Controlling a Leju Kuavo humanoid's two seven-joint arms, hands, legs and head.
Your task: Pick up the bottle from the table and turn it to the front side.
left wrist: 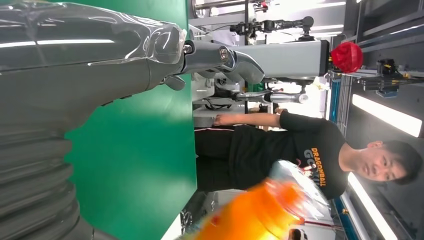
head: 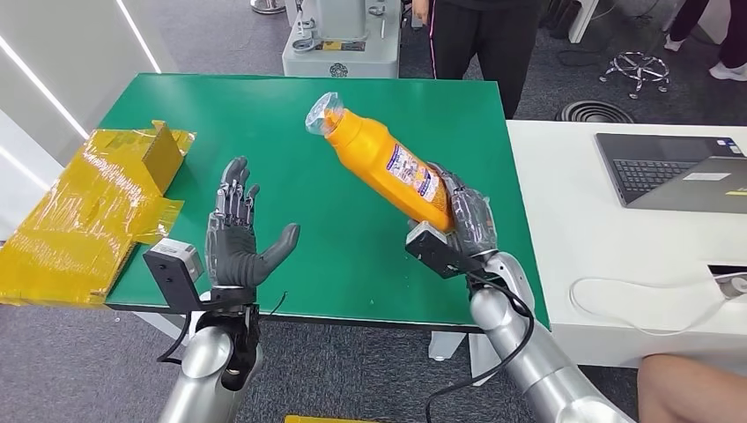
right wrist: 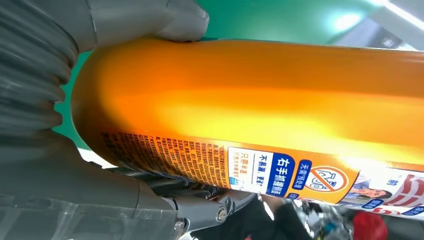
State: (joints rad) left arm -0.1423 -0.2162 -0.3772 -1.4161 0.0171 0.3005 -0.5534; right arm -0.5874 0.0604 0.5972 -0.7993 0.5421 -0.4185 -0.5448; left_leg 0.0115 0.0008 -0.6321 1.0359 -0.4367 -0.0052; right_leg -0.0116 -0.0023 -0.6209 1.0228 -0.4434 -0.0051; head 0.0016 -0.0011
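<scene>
An orange bottle (head: 380,161) with a printed label and a clear plastic-wrapped cap hangs tilted above the green table (head: 291,123), cap toward the far left. My right hand (head: 465,220) grips its base end. Up close in the right wrist view, the bottle (right wrist: 250,110) lies across that hand (right wrist: 45,120), with the label text showing. My left hand (head: 240,233) is held open over the table's near edge, palm toward the bottle, fingers spread and holding nothing. In the left wrist view, the blurred bottle (left wrist: 260,212) shows beyond my left hand (left wrist: 75,75).
A flattened yellow-taped cardboard box (head: 97,203) lies on the table's left edge. A white desk (head: 599,238) with a laptop (head: 674,167) and a cable stands at right. A person in black (head: 480,35) stands behind the table beside a grey machine (head: 339,40).
</scene>
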